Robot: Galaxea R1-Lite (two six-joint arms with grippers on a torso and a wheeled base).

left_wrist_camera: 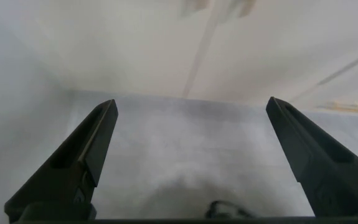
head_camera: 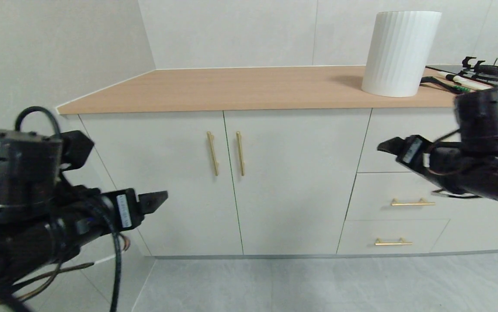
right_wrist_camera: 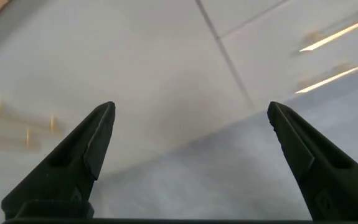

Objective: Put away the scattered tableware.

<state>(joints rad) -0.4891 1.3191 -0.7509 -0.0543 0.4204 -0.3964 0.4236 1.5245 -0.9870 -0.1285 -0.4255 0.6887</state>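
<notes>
Left end effector (left_wrist_camera: 191,102), lower left of head view: spread wide, empty. Right end effector (right_wrist_camera: 191,106), right edge: likewise wide, empty. Tableware (head_camera: 460,81), upper right: slim white and green-tipped pieces lying on wooden surface (head_camera: 231,89) beside ribbed white container (head_camera: 398,52); partly behind the right arm, kind unclear.

Left claw (left_wrist_camera: 191,104) spread wide; right claw (right_wrist_camera: 190,107) likewise agape; both arms extended forward, well apart.
</notes>
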